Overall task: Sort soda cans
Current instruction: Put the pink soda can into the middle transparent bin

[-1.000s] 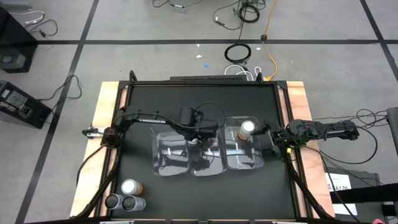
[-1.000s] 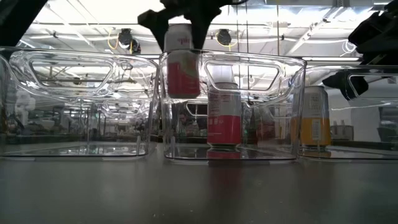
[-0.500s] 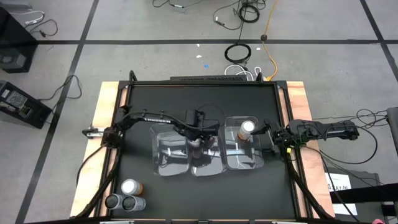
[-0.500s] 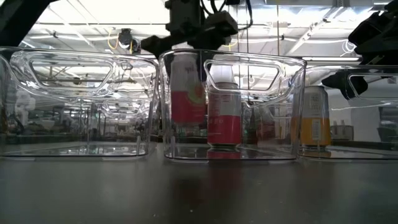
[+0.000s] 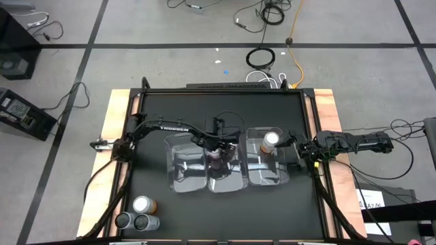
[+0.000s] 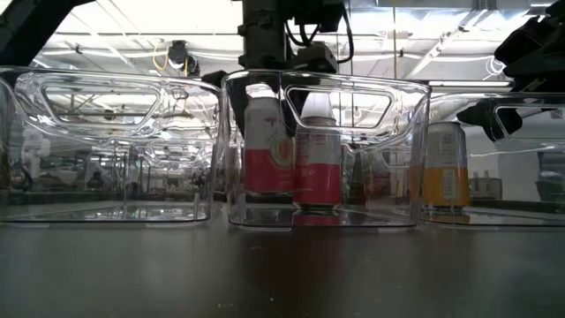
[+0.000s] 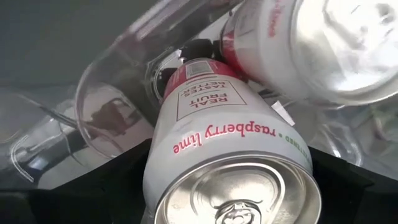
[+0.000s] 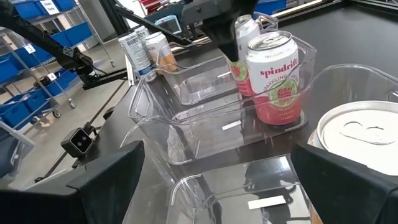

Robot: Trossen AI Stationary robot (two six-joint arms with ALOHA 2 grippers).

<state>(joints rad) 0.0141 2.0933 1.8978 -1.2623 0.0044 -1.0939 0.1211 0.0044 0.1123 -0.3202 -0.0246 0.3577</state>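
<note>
left hand (image 6: 269, 66) is down in the middle clear rectangular plastic bin (image 6: 415, 150), clamped on a red-pink raspberry lime soda can (image 7: 224, 149) w/ silver top; in the low view that can (image 6: 268, 146) stands upright just beside, maybe touching, a second red-pink soda can (image 6: 318, 159) in the same bin; cannot tell if the held can's base rests on the bin floor; right wrist view shows both pink cans (image 8: 273, 74) together in the middle bin w/ the left arm over them; right hand (image 5: 300, 151) waits at the counter's right edge, beside the right clear bin (image 5: 255, 178), fingers spread wide; that bin holds one orange-brown bodied soda can (image 5: 271, 141), upright; left clear bin (image 5: 184, 180) sits next to the middle one; near front-left corner of the black counter (image 5: 272, 211) stand three more upright cans close together: one orange-brown can (image 5: 143, 204) and two silver-grey cans (image 5: 135, 222).
</note>
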